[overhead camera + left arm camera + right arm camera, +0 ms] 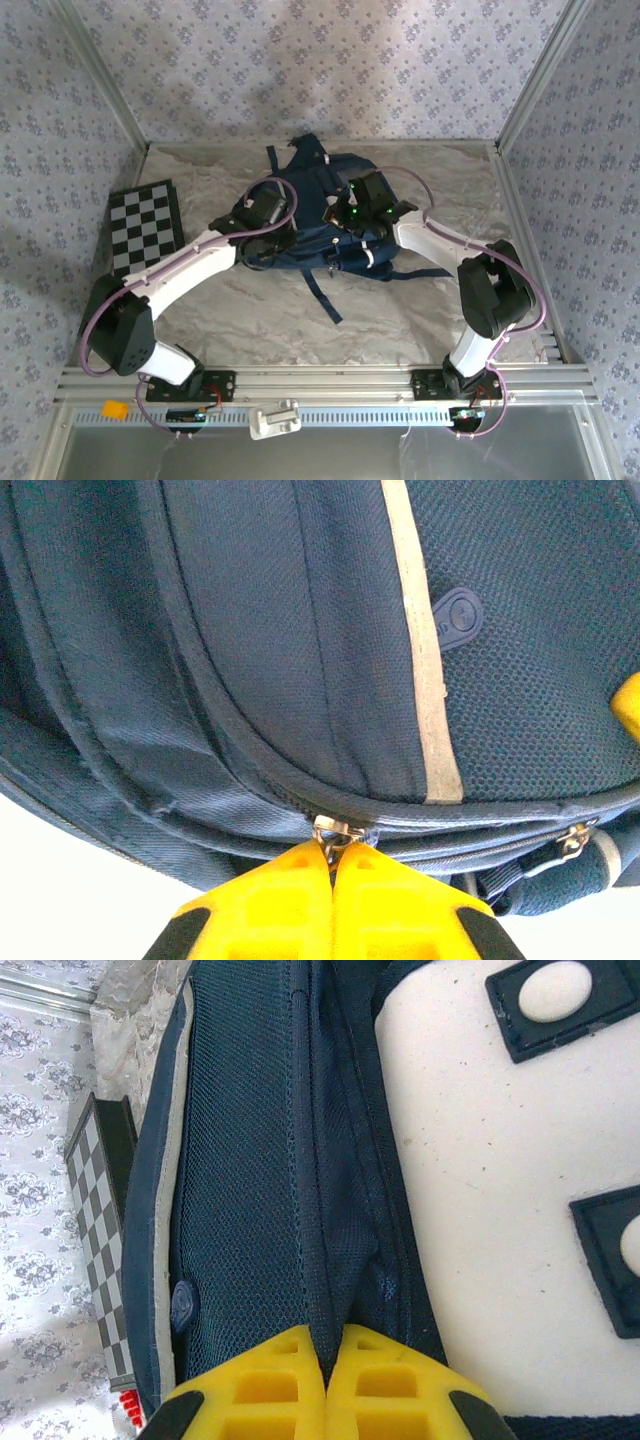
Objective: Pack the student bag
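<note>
Left pincer (331, 855) clamps the metal zipper pull (330, 829) at nine o'clock of the large navy blue fabric backpack (310, 215); right pincer (325, 1345), at three o'clock, is shut on its cloth.

The left arm (190, 265) and right arm (440, 245) block both sides of the student bag (312, 212). A loose strap (322, 295) lies in front of the bag. A checkered board (146, 226) sits far left of it. Behind it the table (440, 170) is open.

My white left arm (190, 262) and white right arm (425, 240) bent inward, yellow left end effector (330, 852) pinched closed, yellow right end effector (322, 1338) likewise.
</note>
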Robot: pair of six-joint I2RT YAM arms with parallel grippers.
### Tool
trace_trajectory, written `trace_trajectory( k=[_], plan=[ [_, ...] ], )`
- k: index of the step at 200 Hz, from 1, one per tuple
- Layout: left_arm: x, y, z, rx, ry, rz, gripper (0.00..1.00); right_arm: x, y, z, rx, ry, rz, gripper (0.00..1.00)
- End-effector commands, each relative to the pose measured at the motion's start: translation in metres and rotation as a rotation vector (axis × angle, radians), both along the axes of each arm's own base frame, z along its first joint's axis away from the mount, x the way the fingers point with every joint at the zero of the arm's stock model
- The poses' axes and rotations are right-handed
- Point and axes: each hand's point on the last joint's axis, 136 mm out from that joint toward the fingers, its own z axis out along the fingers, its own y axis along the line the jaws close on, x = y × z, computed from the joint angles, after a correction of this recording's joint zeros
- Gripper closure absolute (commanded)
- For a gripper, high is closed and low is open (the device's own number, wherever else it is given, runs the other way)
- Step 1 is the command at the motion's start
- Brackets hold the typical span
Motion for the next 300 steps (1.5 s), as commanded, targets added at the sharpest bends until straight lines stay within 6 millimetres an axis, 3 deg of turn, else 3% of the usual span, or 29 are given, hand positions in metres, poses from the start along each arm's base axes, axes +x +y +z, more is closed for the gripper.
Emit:
trace_trajectory(
  k=[1,24,57,75,103,140,185,215,252,300],
  plan=[
    [-0.021,0.026,-0.006,0.136,0.086,-0.125,1.00,0.000,0.011,0.040,0.058,-0.093,0.075,1.00],
    [-0.014,0.013,-0.006,0.060,0.067,-0.155,0.96,-0.003,0.020,0.037,0.065,-0.091,0.082,1.00],
    [0.001,-0.001,0.006,-0.032,-0.070,-0.109,0.71,-0.001,0.024,0.041,0.077,-0.101,0.081,1.00],
    [0.007,0.001,0.002,-0.018,-0.117,-0.058,0.65,0.000,0.023,0.041,0.075,-0.102,0.077,1.00],
    [0.013,-0.002,-0.001,-0.021,-0.175,-0.001,0.65,0.001,0.024,0.043,0.082,-0.107,0.075,1.00],
    [0.023,-0.017,0.019,-0.047,-0.320,0.046,0.69,0.001,0.028,0.043,0.091,-0.110,0.072,1.00],
    [0.041,0.001,0.027,-0.019,-0.394,0.201,0.78,-0.003,0.037,0.040,0.098,-0.103,0.090,1.00],
    [0.045,-0.005,0.040,-0.054,-0.434,0.181,0.92,-0.006,0.040,0.034,0.093,-0.091,0.101,1.00],
    [0.038,0.003,0.060,-0.054,-0.440,0.158,1.00,-0.005,0.034,0.026,0.073,-0.083,0.099,1.00],
    [0.009,0.030,0.039,0.029,-0.230,0.033,1.00,-0.002,0.010,0.033,0.027,-0.103,0.115,1.00]
  ],
)
